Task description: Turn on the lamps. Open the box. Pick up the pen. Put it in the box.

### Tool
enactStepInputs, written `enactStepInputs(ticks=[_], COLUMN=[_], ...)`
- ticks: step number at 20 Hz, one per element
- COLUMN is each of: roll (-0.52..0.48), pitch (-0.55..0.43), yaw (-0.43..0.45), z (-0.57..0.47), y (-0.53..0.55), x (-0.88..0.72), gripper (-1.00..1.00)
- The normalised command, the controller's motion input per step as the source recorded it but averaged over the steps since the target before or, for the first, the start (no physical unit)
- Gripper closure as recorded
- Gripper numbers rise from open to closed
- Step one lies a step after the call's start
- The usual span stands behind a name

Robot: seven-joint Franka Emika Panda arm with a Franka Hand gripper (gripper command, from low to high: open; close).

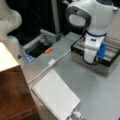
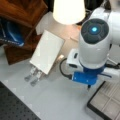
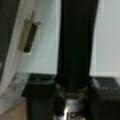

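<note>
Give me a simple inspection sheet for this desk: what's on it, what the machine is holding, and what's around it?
Surface: grey table.
Job's things: lamp glowing; box open, its pale tray showing; pen held in the wrist view.
Clutter: white notebook; metal clips at its end.
Grippers: gripper, dark fingers shut on the pen; in a front view the arm stands over the box.
Cables: white cable with a small switch; black cable by the arm.
Surroundings: wooden cabinet.
</note>
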Motion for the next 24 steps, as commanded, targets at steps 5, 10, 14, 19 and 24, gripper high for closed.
enactStepInputs(ticks=[5, 10, 14, 19, 24], roll=[-0.157, -0.066, 0.045, 0.114, 0.125], pitch=[-0.022, -0.044, -0.042, -0.013, -0.007], yaw=[-0.228, -0.18, -0.189, -0.199, -0.233], z=[0.1, -0.01, -0.09, -0.08, -0.07], y=[0.28, 0.27, 0.26, 0.28, 0.25], x=[-0.14, -0.03, 0.05, 0.05, 0.03], gripper=[1.0, 1.0, 1.0, 1.0, 1.0])
